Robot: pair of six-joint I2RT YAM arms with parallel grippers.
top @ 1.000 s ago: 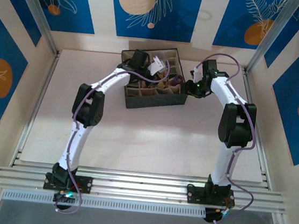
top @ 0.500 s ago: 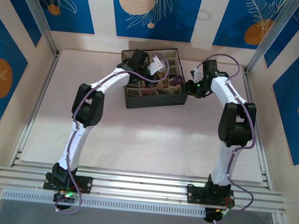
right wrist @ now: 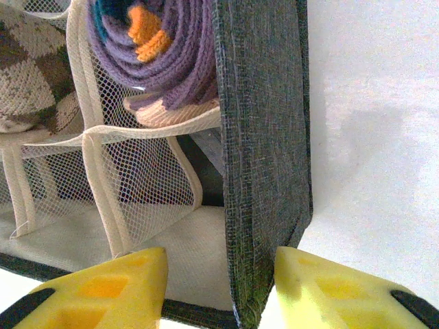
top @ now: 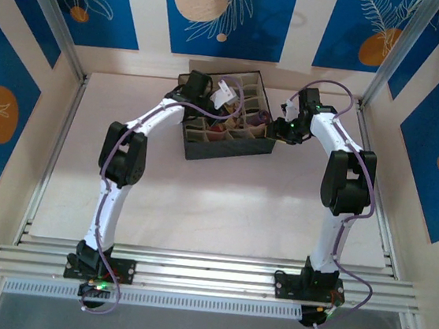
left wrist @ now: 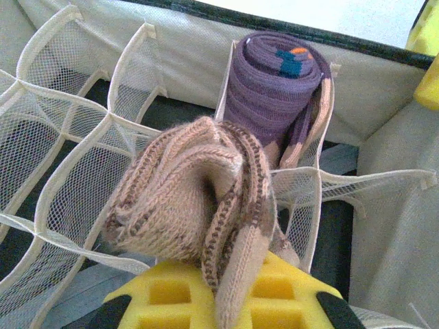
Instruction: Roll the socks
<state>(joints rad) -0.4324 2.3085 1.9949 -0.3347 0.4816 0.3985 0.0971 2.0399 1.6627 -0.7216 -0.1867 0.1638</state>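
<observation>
Grey box wall [right wrist: 264, 137] stands inside right end effector [right wrist: 223, 284].

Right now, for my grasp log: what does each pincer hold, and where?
The left pincer pinches the brown-cream sock by its loose end; the right pincer straddles the grey box wall, unclamped.

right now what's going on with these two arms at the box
The left gripper holds a rolled brown-cream knitted sock in its jaws, over the mesh compartments of the grey fabric organiser box. A rolled purple sock already sits in a compartment by the box wall. The right gripper has its jaws open astride that wall.
</observation>
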